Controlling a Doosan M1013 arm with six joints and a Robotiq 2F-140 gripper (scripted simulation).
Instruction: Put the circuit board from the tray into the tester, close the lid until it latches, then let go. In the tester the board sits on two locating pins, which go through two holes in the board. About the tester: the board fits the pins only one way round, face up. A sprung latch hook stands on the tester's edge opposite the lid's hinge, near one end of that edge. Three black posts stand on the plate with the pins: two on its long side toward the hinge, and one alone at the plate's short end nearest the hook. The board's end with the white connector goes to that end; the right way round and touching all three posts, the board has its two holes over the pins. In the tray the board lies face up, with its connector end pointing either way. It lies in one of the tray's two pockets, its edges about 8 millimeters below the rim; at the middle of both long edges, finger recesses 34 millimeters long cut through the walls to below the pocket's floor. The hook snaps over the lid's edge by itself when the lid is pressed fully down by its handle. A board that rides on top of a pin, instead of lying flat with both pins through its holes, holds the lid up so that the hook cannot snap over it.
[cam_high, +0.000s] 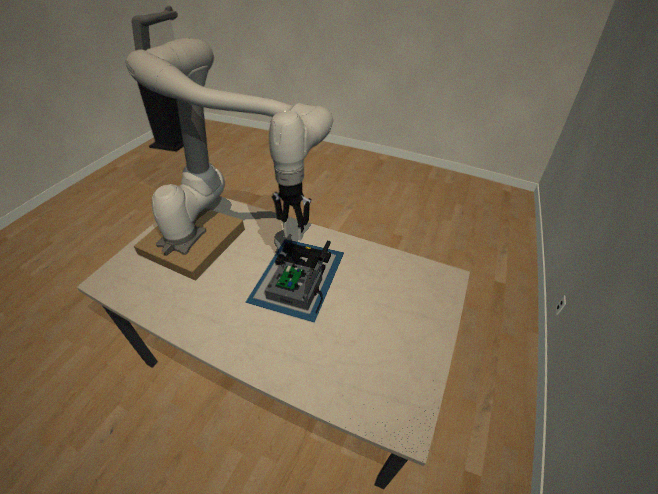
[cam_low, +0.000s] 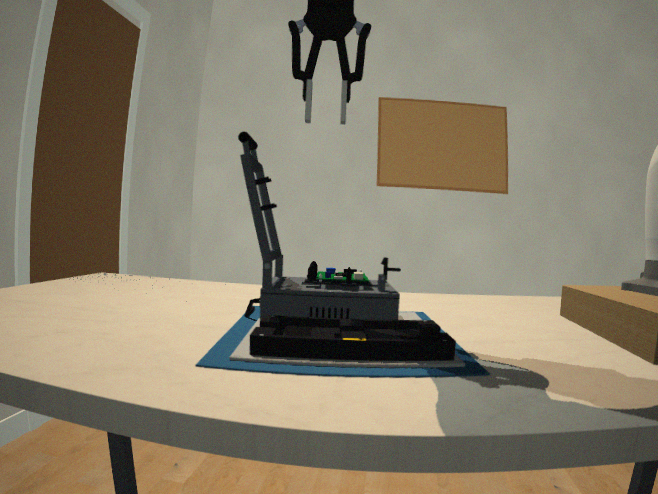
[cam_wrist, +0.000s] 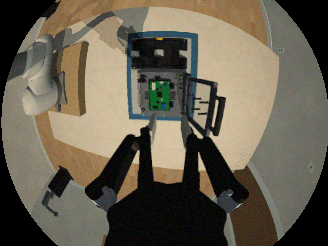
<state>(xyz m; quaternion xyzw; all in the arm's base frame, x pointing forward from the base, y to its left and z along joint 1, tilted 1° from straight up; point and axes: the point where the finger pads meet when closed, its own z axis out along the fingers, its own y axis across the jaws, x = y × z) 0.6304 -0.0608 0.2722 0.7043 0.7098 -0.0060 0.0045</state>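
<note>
My gripper (cam_high: 293, 229) (cam_low: 325, 122) (cam_wrist: 168, 121) is partly open and empty, high above the tester. The circuit board (cam_high: 289, 278) (cam_low: 340, 277) (cam_wrist: 160, 96) lies face up on top of the tester (cam_high: 287, 298) (cam_low: 281, 305). Its white connector (cam_wrist: 153, 86) is at the end toward the tray, the end nearest the latch hook (cam_low: 383, 267) (cam_wrist: 139, 80). It looks about level; whether both pins pass through its holes cannot be told. The lid (cam_low: 257, 215) (cam_wrist: 219, 116) stands open, leaning slightly back, with its handle (cam_low: 247, 139) at the top. The black tray (cam_low: 297, 350) beside the tester holds no board.
Tester and tray stand on a blue-edged mat (cam_high: 281, 310) (cam_low: 223, 345) (cam_wrist: 131, 102) on the table (cam_high: 372, 361). A short dark piece sticks out beside the tester on the hinge side. The arm's base stands on a wooden block (cam_high: 212, 249) (cam_low: 600, 319) (cam_wrist: 77, 80).
</note>
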